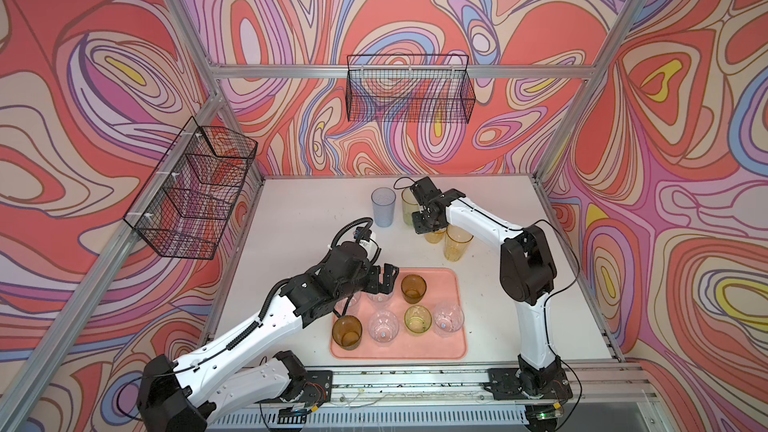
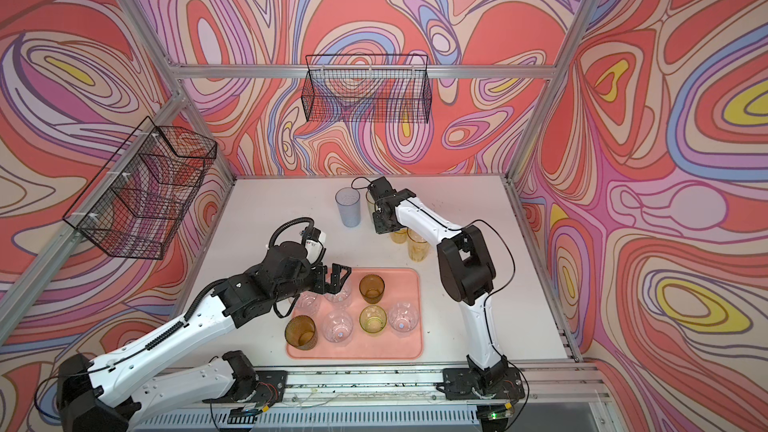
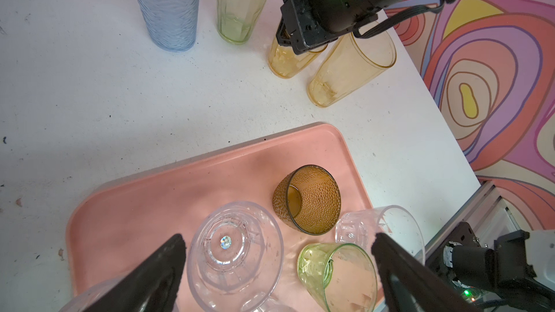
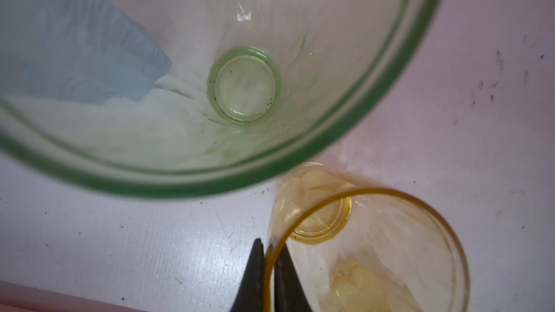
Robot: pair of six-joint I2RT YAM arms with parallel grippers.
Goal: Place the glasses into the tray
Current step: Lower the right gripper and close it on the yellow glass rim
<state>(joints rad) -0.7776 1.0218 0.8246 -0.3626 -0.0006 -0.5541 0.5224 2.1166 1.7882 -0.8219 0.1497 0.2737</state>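
The tray lay at the front of the table, its far-left corner hidden beneath the left arm; it held seven short glasses: two brown glasses, one green glass and seemingly four clear glasses, two half covered. Behind stood the pale blue glass, yellow-green glass and tall yellow glass. The left gripper hung spread wide over the tray; the right gripper, masked from above, pinched the rim of the short yellow-orange glass
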